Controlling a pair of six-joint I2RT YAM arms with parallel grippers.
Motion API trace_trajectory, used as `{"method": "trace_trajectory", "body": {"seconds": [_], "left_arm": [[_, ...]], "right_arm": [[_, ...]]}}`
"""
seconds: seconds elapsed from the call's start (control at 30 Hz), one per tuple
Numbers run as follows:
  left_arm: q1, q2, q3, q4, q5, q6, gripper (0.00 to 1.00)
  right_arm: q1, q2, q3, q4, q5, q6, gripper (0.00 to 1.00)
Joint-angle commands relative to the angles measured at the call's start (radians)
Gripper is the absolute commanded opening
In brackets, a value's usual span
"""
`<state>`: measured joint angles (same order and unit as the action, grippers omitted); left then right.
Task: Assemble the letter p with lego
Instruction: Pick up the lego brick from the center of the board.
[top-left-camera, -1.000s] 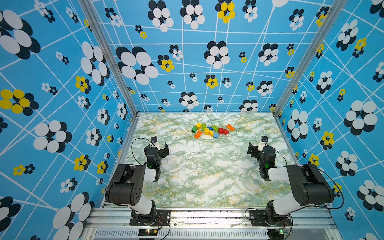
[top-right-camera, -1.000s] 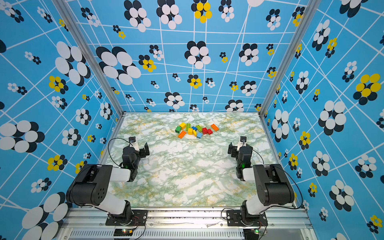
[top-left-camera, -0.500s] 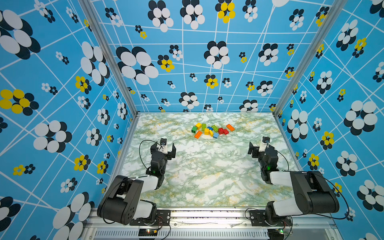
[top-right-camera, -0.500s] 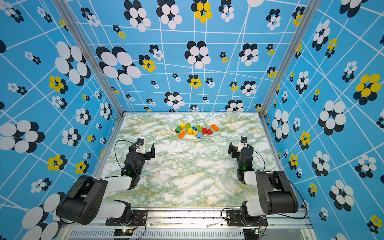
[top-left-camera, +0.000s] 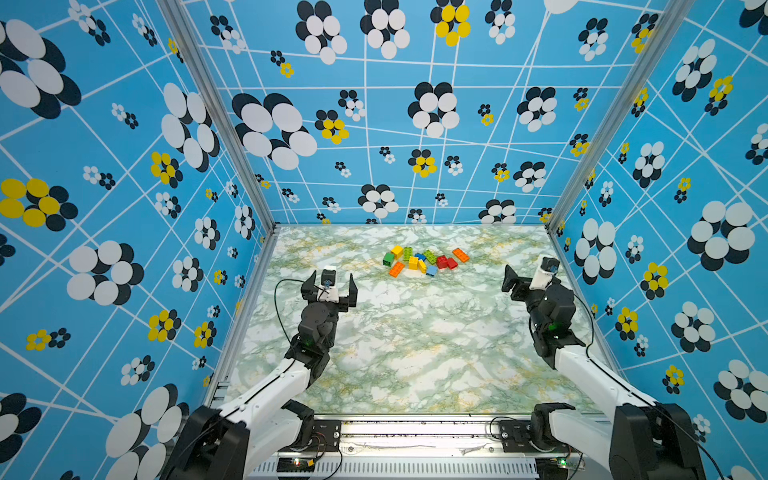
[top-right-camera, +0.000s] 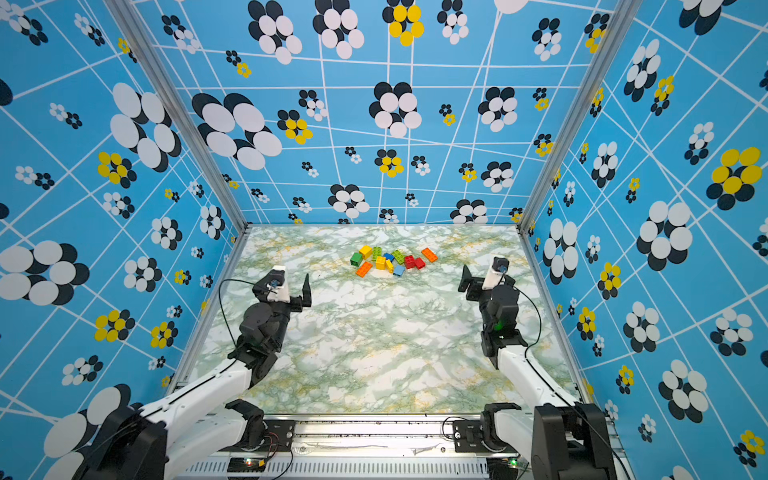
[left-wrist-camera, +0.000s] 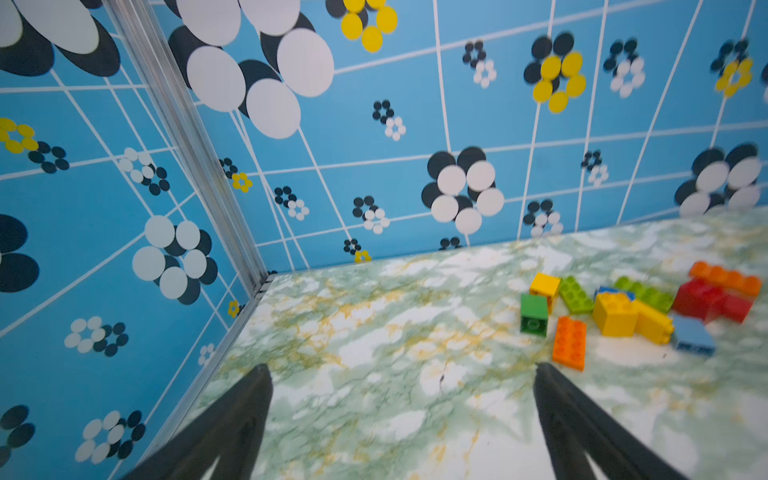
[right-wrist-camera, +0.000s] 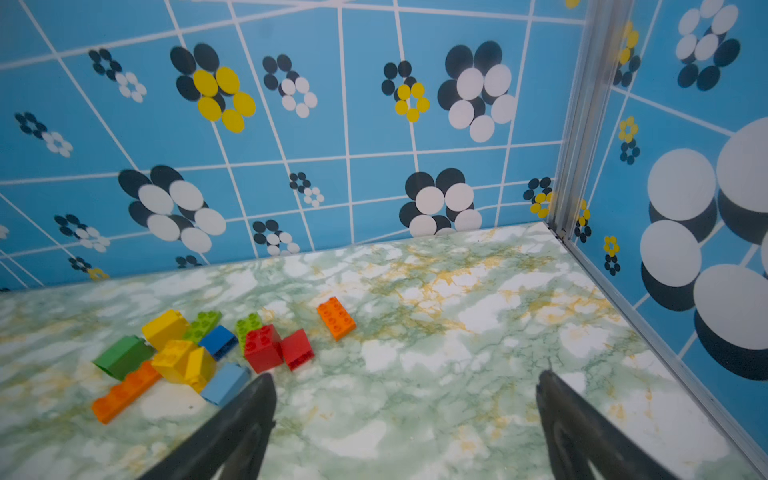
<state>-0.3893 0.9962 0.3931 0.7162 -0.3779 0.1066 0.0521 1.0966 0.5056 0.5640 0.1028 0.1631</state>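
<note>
Both end effectors, left end effector and right end effector, hover spread apart and empty. Lego bricks lie loose at the desk's far side, unassembled; next, reach forward and grasp one brick.

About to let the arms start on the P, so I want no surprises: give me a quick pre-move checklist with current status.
1. Left claw open and empty: ok.
2. Right claw open and empty: ok.
3. Lego pile loose on the marble table, nothing joined yet: ok.
4. Far orange brick lying apart from the pile, studs up: ok.
5. Bare table between claws and pile: ok.
6. Enough bricks for a P: cannot tell.
</note>
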Motion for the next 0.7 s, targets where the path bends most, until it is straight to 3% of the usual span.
{"method": "trace_trajectory", "body": {"seconds": [0.0,0.07,0.1,0.17,0.3,0.37,0.67], "left_arm": [[-0.001,-0.066,0.081,-0.305,-0.021,-0.219,0.99],[0.002,-0.099,0.102,-0.4,-0.092,-0.366,0.99],[0.007,-0.118,0.107,-0.45,-0.116,-0.446,0.99],[0.041,-0.156,0.084,-0.471,-0.051,-0.494,0.99],[0.166,-0.224,0.008,-0.455,0.195,-0.547,0.99],[0.214,-0.223,-0.024,-0.429,0.258,-0.581,0.99],[0.238,-0.008,0.014,-0.451,0.33,-0.525,0.99]], "right_arm": [[0.003,-0.024,0.137,-0.356,0.069,0.248,0.99],[-0.002,-0.013,0.185,-0.452,0.12,0.322,0.99],[-0.018,0.002,0.184,-0.424,0.076,0.32,0.99],[-0.037,0.059,0.208,-0.405,-0.025,0.271,0.99],[-0.034,0.257,0.425,-0.636,-0.092,0.204,0.93],[-0.031,0.344,0.501,-0.683,-0.129,0.17,0.93],[0.043,0.737,0.888,-0.919,-0.162,-0.035,0.9]]}}
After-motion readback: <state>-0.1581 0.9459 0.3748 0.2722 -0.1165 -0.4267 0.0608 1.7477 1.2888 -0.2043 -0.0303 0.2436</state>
